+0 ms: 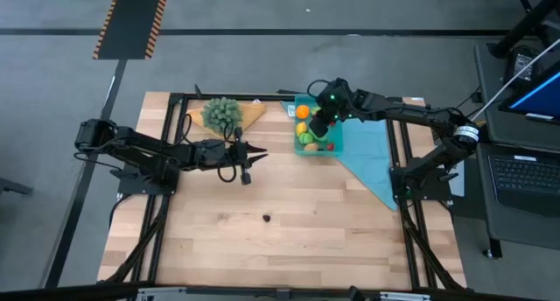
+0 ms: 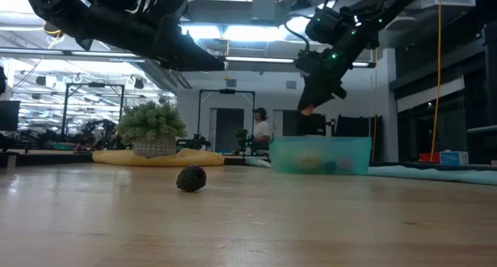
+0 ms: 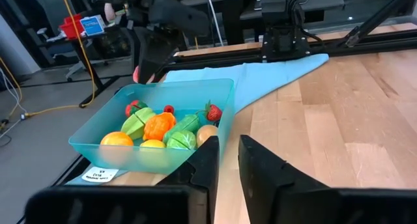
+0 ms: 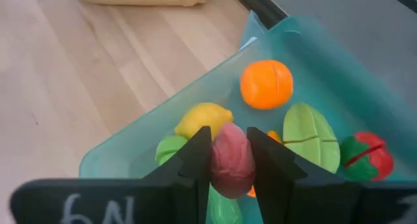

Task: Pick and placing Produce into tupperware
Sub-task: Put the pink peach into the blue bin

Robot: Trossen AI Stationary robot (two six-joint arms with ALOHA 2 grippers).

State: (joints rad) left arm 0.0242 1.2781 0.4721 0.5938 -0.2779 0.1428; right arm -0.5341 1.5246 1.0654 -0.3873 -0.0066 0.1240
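The teal tupperware (image 1: pixel 317 131) stands on a light-blue cloth at the table's far right. It holds several produce pieces: an orange (image 4: pixel 266 84), a yellow one (image 4: pixel 203 118), green ones and a red one (image 4: pixel 368 155). My right gripper (image 4: pixel 229 138) hangs over the box, shut on a pink-red oval piece (image 4: pixel 231 160). A dark produce piece (image 1: pixel 267 218) lies alone on the bare wood toward the near side. My left gripper (image 1: pixel 254 152) hovers left of the box, its fingers almost together with nothing between them (image 3: pixel 229 164). My right gripper pinches the pink-red oval piece by its two sides (image 4: pixel 218 152) between its two fingers. The fingers slant down from above toward the box. The piece is lifted clear, above the produce in the tupperware's near-left part.
A bushy green plant on a tan folded cloth (image 1: pixel 224 114) sits at the far edge, left of the box. The light-blue cloth (image 1: pixel 372 157) runs toward the right edge. Black frame rails (image 1: pixel 166 143) border the table. Bare wood lies in the middle and near side.
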